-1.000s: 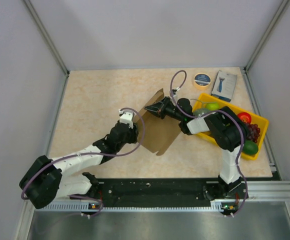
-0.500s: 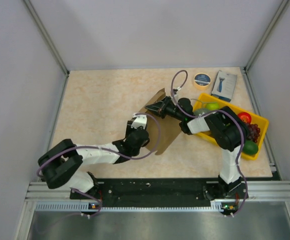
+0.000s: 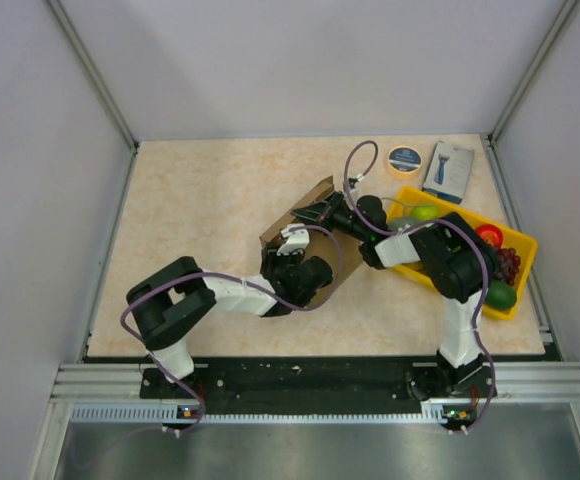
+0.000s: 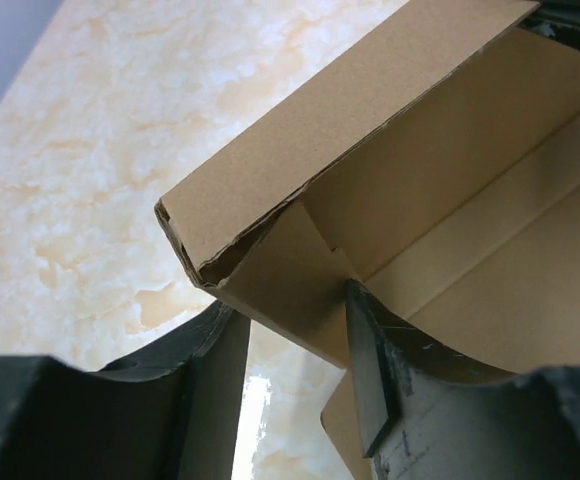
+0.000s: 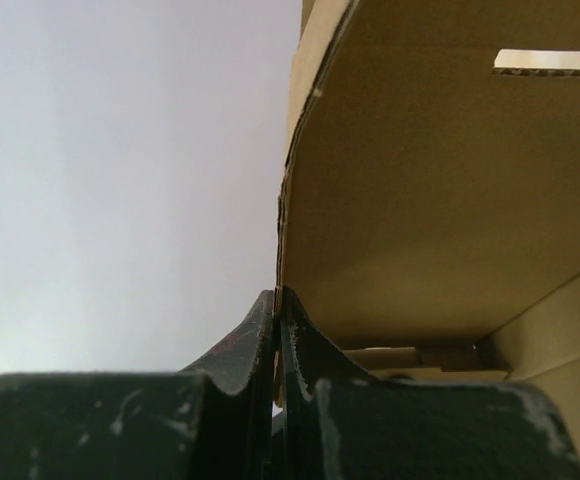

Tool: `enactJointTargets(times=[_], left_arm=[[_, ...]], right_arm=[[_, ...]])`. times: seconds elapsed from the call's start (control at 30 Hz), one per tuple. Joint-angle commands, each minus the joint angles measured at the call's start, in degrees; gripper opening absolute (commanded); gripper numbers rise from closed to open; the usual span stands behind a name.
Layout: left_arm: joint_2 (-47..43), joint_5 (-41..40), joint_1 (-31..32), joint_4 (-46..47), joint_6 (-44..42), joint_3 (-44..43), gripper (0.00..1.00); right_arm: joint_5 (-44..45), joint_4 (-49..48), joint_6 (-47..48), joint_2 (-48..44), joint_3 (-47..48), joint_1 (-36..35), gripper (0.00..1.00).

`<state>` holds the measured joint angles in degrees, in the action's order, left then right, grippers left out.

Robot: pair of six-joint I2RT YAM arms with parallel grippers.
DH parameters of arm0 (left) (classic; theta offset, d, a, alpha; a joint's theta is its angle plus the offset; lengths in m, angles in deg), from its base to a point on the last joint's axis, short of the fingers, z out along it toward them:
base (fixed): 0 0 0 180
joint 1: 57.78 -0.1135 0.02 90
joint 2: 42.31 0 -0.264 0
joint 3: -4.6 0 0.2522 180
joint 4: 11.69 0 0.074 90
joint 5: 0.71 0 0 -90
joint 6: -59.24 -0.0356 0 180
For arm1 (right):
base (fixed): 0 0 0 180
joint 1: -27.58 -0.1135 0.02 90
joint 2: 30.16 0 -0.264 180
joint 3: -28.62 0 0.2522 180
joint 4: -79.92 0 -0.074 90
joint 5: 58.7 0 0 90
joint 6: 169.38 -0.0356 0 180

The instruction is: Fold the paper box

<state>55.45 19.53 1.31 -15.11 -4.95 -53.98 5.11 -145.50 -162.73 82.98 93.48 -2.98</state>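
Counter (image 3: 190,210): work is mid-counter. The yellow tray (image 3: 523,243) at the right is out of play.

Left arm (image 3: 232,290) is folded across the near side. Right arm (image 3: 457,265) reaches in over the tray.

Paper box (image 3: 308,200) is mid-counter between the two wrists. It's half formed: one long wall (image 4: 340,130) is up and the rest of the sheet is open and tilted.

Right claw (image 5: 277,310) is clamped tight, with the edge of a box panel pinched between its fingers.

Left claw (image 4: 295,330) is about half open. The corner flap (image 4: 290,270) sits between its fingers and one finger touches it, but nothing is gripped.

Step, as I read it: tucking that corner flap in beside the raised wall.

Next move calls for:
- the left claw to nudge or pinch the flap inward along its crease
- the right claw to keep the panel steady
- a light touch, since the corner would crumple easily

Versus a second ago:
- The left wrist was at the box's left edge with the elbow far left. The arm has since swung in toward the middle.
- The sheet reached further toward the near edge then. It stands steeper now.
- The right claw has barely moved.
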Motion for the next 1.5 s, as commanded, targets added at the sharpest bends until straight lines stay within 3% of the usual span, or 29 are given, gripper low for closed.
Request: enactJointTargets(times=[0.0,0.2,0.23,0.3,0.33,0.37,0.47,0.53,0.67,0.7,0.8,0.9,0.93,1.03,1.17,1.27,1.47], left_arm=[[3.75,-9.07,0.15,-4.37,6.1,-6.15,0.38],[5.16,-11.63,-0.9,-3.76,7.33,-5.9,0.11],[5.51,-11.28,-1.25,-0.45,4.55,-5.2,0.01],[5.08,-9.18,-1.87,7.01,-1.95,-1.18,0.0],[4.55,-8.3,-1.87,13.67,-10.95,1.29,0.0],[4.03,-4.98,-1.96,27.74,-15.47,4.01,0.0],[2.09,-0.83,-2.05,47.07,-24.83,12.99,0.0],[0.51,3.38,-1.96,48.88,-25.27,15.72,0.0],[-2.13,8.58,-2.14,53.19,-29.31,19.15,0.0],[-2.91,10.15,-2.14,54.59,-30.19,20.11,0.0],[-4.76,12.09,-2.57,55.13,-31.78,21.96,0.0],[-6.87,18.76,-3.72,56.79,-31.95,25.2,0.0],[-7.31,22.26,-4.15,58.02,-32.13,25.91,0.0],[-7.58,25.88,-6.61,59.77,-32.56,27.76,0.0],[-8.8,35.72,-8.11,59.36,-32.66,29.18,0.0],[-8.72,40.55,-8.9,60.64,-33.36,30.04,0.0],[-9.34,44.88,-10.84,60.23,-33.54,29.97,0.0]], right_arm=[[-0.79,-0.95,-1.03,-0.02,-0.64,-0.37,0.0],[-0.26,1.34,-1.29,0.5,-0.91,-0.46,0.0],[-1.13,1.95,-1.29,0.67,-0.47,-0.37,0.01],[-1.14,2.22,-0.15,0.15,-0.64,-0.37,0.06],[-1.23,3.62,0.73,-0.98,-0.73,-0.37,0.16],[-1.31,6.85,3.08,-1.6,-0.29,-0.46,0.21],[-2.89,13.26,8.09,-4.58,-0.03,0.5,0.45],[-5.25,16.62,11.35,-6.69,-0.11,1.38,0.57],[-7.38,26.73,23.53,-17.91,-3.27,4.02,0.71],[-7.55,34.75,27.24,-20.31,-3.54,4.72,0.73],[-5.45,54.61,45.17,-28.47,-0.82,4.29,0.75],[-3.43,62.32,57.22,-36.99,-0.47,4.38,0.74],[1.1,67.13,60.29,-38.94,0.49,4.38,0.75],[5.27,69.63,69.09,-44.22,2.33,4.37,0.75],[5.98,69.2,65.63,-41.52,7.08,4.38,0.76],[2.12,69.02,61.66,-35.02,12.35,4.46,0.69],[1.67,69.11,60.15,-26.14,17.55,4.9,0.67]])
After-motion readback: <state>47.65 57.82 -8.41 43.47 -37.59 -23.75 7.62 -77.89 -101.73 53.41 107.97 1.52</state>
